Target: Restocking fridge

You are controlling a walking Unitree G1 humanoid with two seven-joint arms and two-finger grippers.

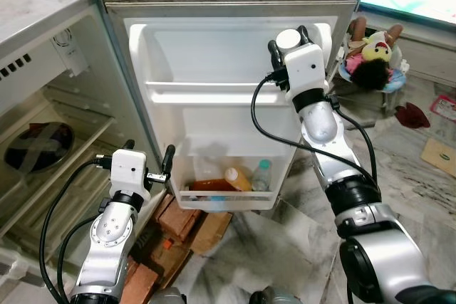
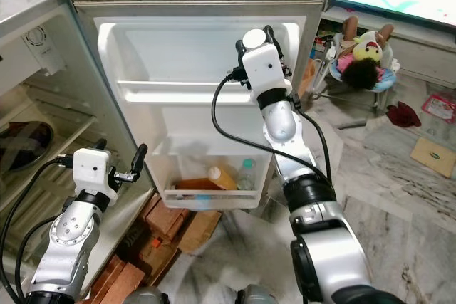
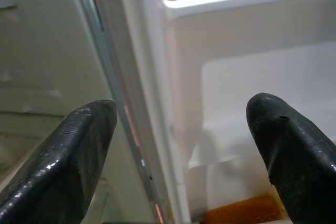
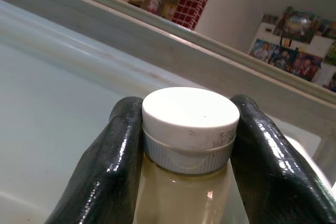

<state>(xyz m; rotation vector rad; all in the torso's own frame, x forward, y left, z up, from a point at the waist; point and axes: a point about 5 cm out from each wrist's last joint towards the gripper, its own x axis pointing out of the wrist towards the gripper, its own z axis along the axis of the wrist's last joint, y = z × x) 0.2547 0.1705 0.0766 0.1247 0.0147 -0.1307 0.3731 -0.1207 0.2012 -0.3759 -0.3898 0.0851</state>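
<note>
1. R gripper is clamped on a bottle w/ a white cap, just under the cap.
2. Bottle stands upright, held up high in front of the fridge door's top shelf.
3. Shelf is just below and behind it, so I think next move is forward and down.
4. L gripper is spread wide w/ nothing in it, low by the door edge, far from the bottle.
5. Bottom door bin already has drinks.

Head pair: I look down at the open fridge door.
Wrist cameras: close along each gripper's fingers, same door.
</note>
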